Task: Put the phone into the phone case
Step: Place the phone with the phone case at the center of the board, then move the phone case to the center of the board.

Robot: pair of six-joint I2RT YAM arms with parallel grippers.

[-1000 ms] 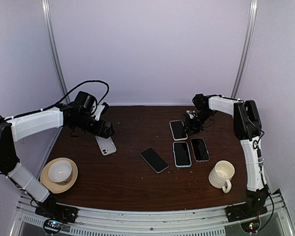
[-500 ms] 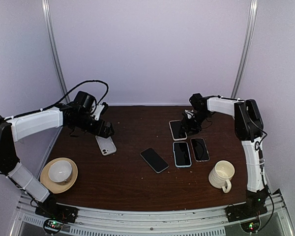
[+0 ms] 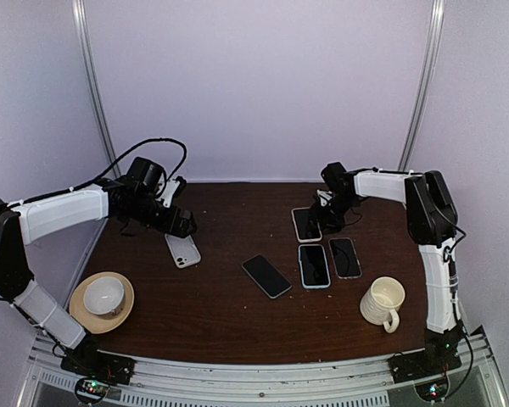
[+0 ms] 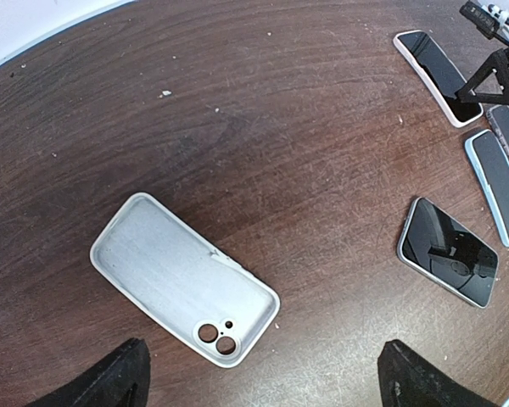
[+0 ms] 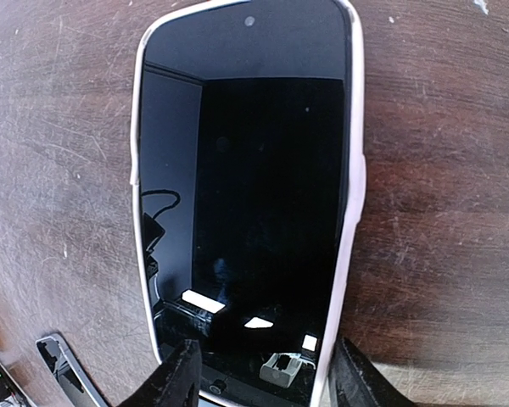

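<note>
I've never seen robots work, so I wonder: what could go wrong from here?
The right gripper straddles one end of a cased phone; pulling away, it could drag it into the neighbouring phones. The empty case under the open left gripper lies flat and thin, so it may slide rather than be gripped.

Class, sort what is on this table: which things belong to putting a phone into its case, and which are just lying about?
For the job: empty white case, white-edged phone.
Lying about: middle phone, blue-edged phone, dark phone, mug, cup, saucer.
</note>
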